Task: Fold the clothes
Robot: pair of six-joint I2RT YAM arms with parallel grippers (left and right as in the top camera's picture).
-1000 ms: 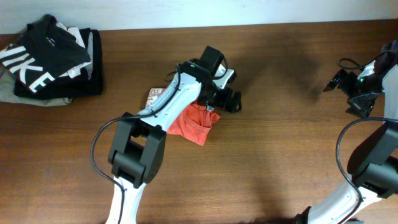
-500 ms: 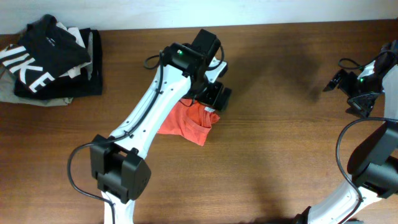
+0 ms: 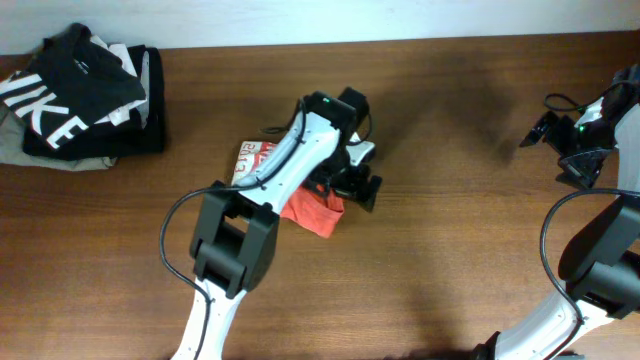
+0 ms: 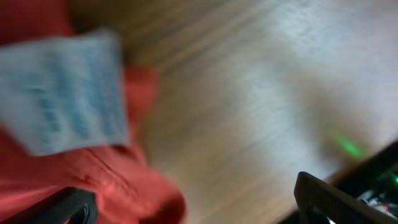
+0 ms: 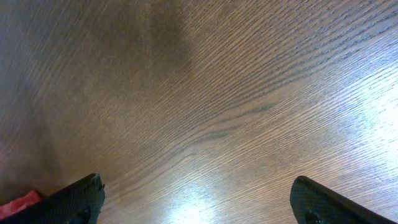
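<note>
The red-orange T-shirt (image 3: 311,210) lies bunched and folded small on the wooden table, mid-left, with white lettering showing at its left end (image 3: 249,158). My left gripper (image 3: 358,186) hovers over the shirt's right edge, open, with nothing between its fingers. In the blurred left wrist view the red cloth (image 4: 74,174) with a pale label fills the left side, and the open jaws (image 4: 199,211) straddle its edge. My right gripper (image 3: 540,130) is open and empty at the far right, over bare wood (image 5: 199,124). A sliver of red shirt shows in its view (image 5: 18,202).
A pile of folded garments, topped by a black one with big white letters (image 3: 60,95), sits at the table's back left corner. The table's back edge meets a white wall (image 3: 400,15).
My left arm stayed near the shirt, shifting a little over its right edge. The shirt looks about as compact as before and its lettered end shows again. The right arm has not moved.
</note>
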